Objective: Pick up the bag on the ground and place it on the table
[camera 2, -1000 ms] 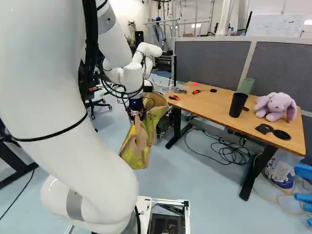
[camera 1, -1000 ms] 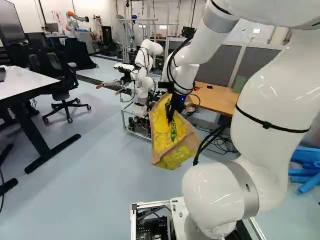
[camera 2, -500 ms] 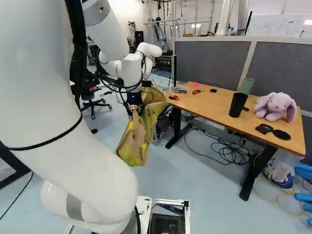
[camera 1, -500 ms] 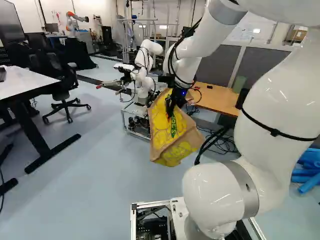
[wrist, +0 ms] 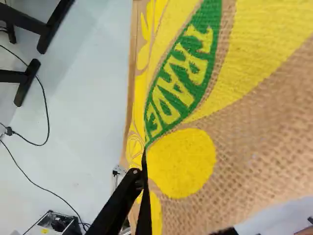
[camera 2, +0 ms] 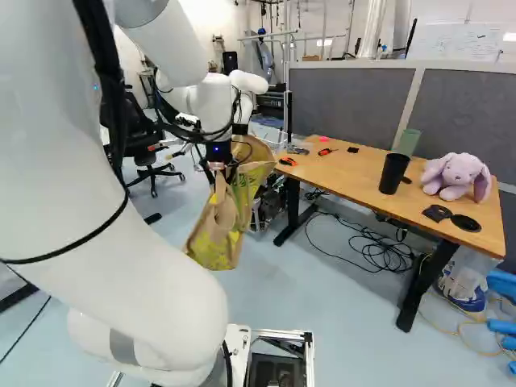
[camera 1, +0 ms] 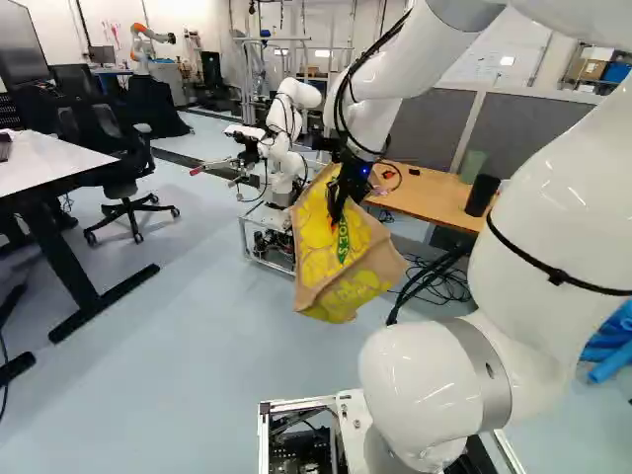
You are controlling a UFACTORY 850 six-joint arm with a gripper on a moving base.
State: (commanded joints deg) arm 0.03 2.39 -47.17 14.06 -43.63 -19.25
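In the left base view my gripper [camera 1: 337, 214] points down against the upper part of the yellow and brown bag [camera 1: 341, 262], which hangs tilted in the air above the floor. In the right base view the bag [camera 2: 215, 234] shows its brown handle side, left of the wooden table [camera 2: 343, 171] and lower than its top. The wrist view has the gripper [wrist: 142, 177] shut on the fabric of the bag [wrist: 181, 164]; the bag spreads broadly ahead and hides part of the fingers.
On the wooden table stand a black cup [camera 2: 393, 173], a purple plush rabbit [camera 2: 457, 176], dark flat items [camera 2: 451, 218] and small red tools [camera 2: 326, 151]. Another robot [camera 1: 286, 138] stands behind the bag. A white table [camera 1: 49, 163] and office chair [camera 1: 123, 188] are at the left.
Arm and bag have risen slightly together, and in the right base view they have shifted left. The bag stays in the grip. The base has not moved.
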